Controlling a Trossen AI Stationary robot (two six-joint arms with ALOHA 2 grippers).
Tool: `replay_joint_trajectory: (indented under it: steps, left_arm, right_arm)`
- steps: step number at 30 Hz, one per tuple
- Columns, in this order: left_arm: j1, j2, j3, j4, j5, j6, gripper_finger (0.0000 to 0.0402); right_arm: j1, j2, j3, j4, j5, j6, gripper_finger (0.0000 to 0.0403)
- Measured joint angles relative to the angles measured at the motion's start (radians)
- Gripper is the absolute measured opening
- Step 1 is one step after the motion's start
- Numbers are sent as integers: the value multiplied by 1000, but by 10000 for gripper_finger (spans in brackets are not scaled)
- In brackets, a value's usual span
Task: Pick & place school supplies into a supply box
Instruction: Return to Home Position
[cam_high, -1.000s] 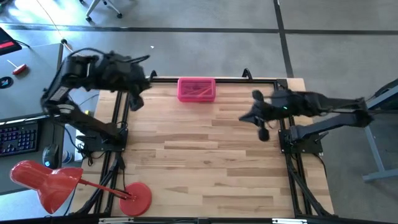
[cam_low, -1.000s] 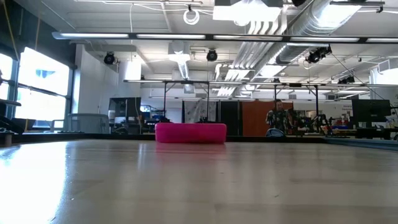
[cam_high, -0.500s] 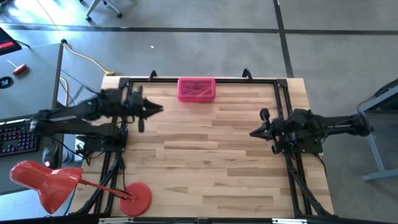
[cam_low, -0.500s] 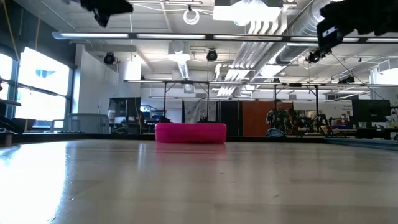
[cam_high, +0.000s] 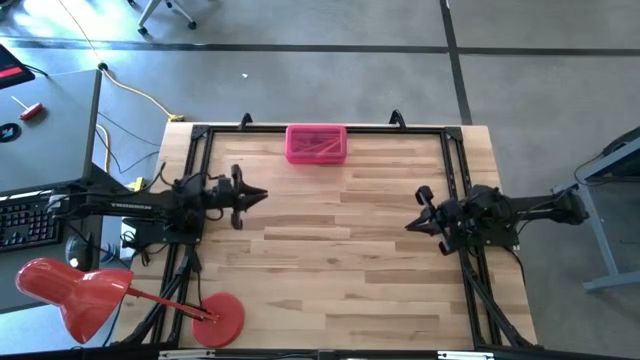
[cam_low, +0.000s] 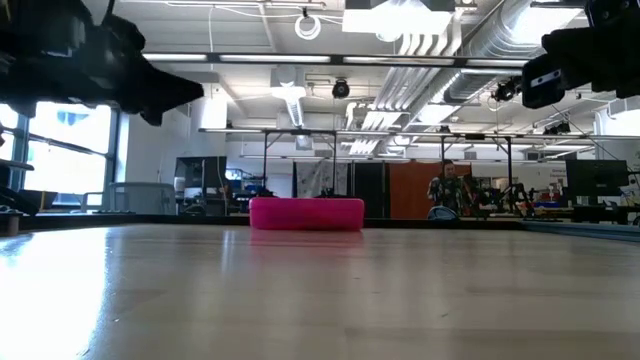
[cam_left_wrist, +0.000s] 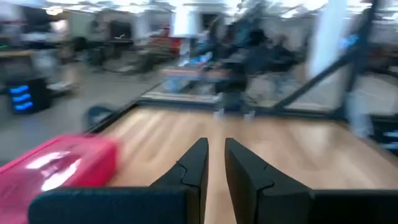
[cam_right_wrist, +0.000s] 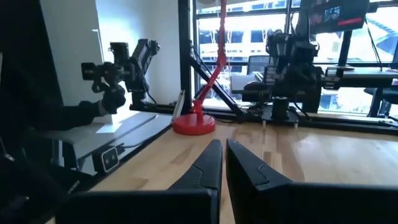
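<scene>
Both arms have just dropped back to their own sides, left gripper (cam_high: 260, 194) and right gripper (cam_high: 409, 223) both pinched nearly shut on nothing, and the box (cam_high: 316, 143) looks closed at the table's (cam_high: 330, 250) far edge, so this job's basically done.

supply box (cam_high: 316, 143) pink; table (cam_high: 330, 260) pale wood-striped; left hand (cam_high: 258, 194), right hand (cam_high: 410, 223) seemingly black.

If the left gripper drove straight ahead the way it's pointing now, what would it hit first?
Nothing near: the left gripper points across bare table toward the right gripper, probably first in line, though depth is unclear. The supply box lies off to the side.
</scene>
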Motion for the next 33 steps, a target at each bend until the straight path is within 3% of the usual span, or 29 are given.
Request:
replay_joint_trajectory:
  steps: [4,11,17,22,27,30,33]
  left_arm:
    - [0,-22,-9,-77,-112,-17,83]
    - [0,-91,-2,-165,-1,43,83]
    - [0,-288,-1,-306,-19,48,83]
    - [0,-441,-14,-443,76,20,83]
    - [-1,-512,-16,-541,0,53,83]
    - [0,-513,-17,-650,-31,44,83]
    - [0,-483,-17,-654,-25,16,83]
  right_arm:
    - [-1,-18,-14,-22,12,-5,0]
    - [-1,-20,-14,-43,19,-70,0]
    - [-1,-20,-14,-44,19,-108,0]
    - [-1,-20,-14,-41,61,-182,0]
    - [-1,-19,-14,-70,84,-161,0]
    - [-1,-17,-14,-113,55,-156,0]
    - [-1,-17,-14,-123,57,-151,0]
